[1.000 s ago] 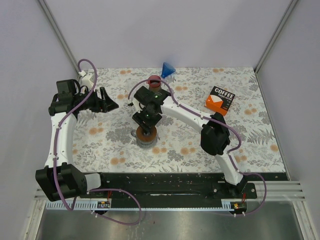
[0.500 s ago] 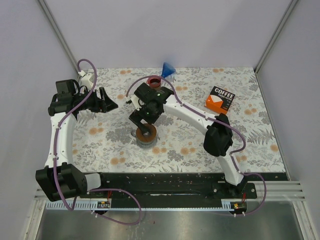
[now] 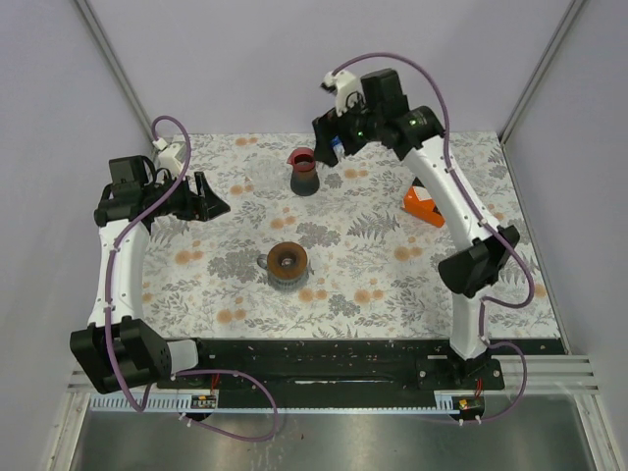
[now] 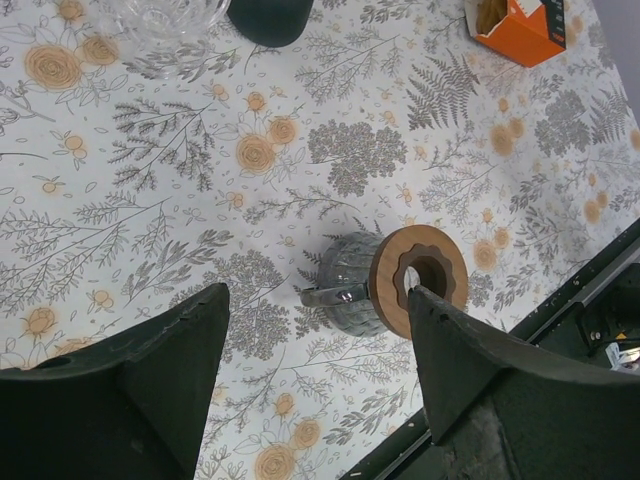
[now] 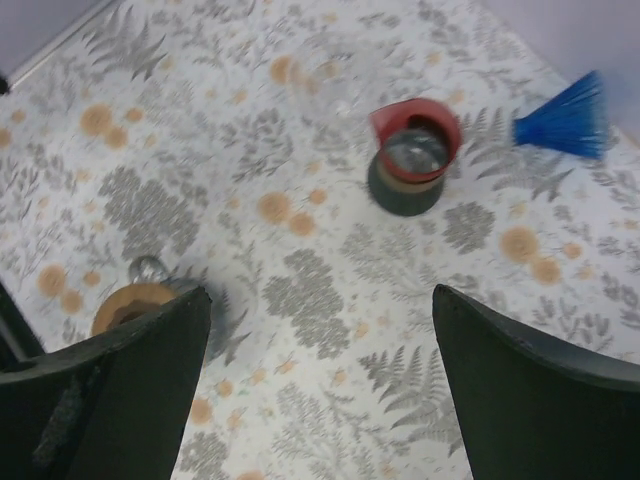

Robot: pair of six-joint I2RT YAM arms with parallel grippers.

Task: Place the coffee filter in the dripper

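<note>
Top external view: the left jaws hang spread and empty over the left of the counter (image 3: 216, 285), and the glass dripper (image 3: 288, 261) with its wooden collar stands near the middle. Behind it sits a red-rimmed carafe (image 3: 303, 173). Right of that, at the far edge, lies the blue coffee filter (image 5: 565, 118), close to the right jaws, which are released wide and empty, with an orange coffee box (image 3: 419, 206) farther right.

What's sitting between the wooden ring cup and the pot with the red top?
Nothing. In the top view, only bare flowery tablecloth lies between the dripper and the red-topped pot.
</note>
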